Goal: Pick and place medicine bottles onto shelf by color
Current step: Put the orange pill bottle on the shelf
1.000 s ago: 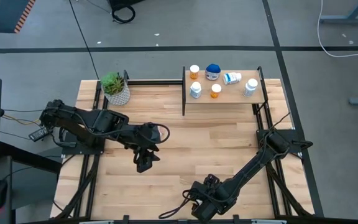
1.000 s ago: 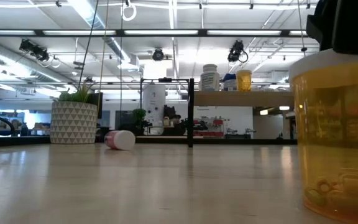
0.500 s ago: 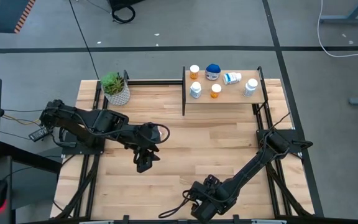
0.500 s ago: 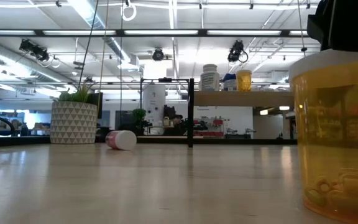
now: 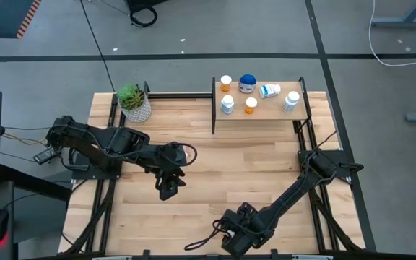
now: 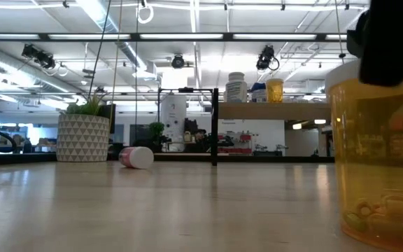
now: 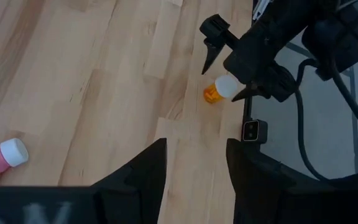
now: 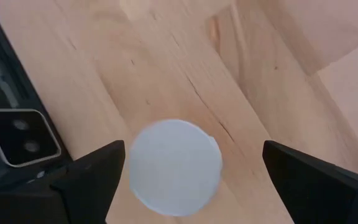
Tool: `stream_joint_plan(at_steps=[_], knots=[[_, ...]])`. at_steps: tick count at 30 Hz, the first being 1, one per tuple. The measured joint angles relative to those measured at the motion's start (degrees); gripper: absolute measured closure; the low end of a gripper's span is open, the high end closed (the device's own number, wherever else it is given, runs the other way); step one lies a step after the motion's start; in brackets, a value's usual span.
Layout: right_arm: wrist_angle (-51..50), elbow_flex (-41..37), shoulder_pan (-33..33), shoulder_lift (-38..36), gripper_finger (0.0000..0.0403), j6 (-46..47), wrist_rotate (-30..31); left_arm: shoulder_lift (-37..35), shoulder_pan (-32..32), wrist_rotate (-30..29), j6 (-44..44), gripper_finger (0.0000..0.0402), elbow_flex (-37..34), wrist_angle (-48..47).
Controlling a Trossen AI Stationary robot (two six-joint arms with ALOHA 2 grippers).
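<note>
The right claw (image 8: 185, 180) hung wide open over an upright orange bottle (image 7: 219, 90) at the table's six o'clock edge; light, slick plastic, best gripped just under its cap.

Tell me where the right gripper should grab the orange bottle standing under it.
Grip the orange bottle around its white cap, coming straight down. It stands upright, and the open right gripper already has a finger on either side of the round cap.

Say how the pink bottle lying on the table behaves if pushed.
The pink white-capped plastic bottle lies on its side on the wooden tabletop, so it would probably roll. Small and plastic, it is likely light and easy to lift.
</note>
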Motion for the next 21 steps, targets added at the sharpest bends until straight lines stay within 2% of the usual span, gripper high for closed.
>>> stream_joint_plan(at_steps=[7, 21], knots=[[1.32, -1.12, 0.02, -0.02, 0.0046, 1.78, -1.65, 0.0, -0.26, 0.0, -1.01, 0.023, 0.0, 0.3], [1.04, -1.11, 0.0, -0.02, 0.0188, 2.98, -1.01, 0.0, -0.24, -0.22, -0.99, 0.023, 0.0, 0.39]])
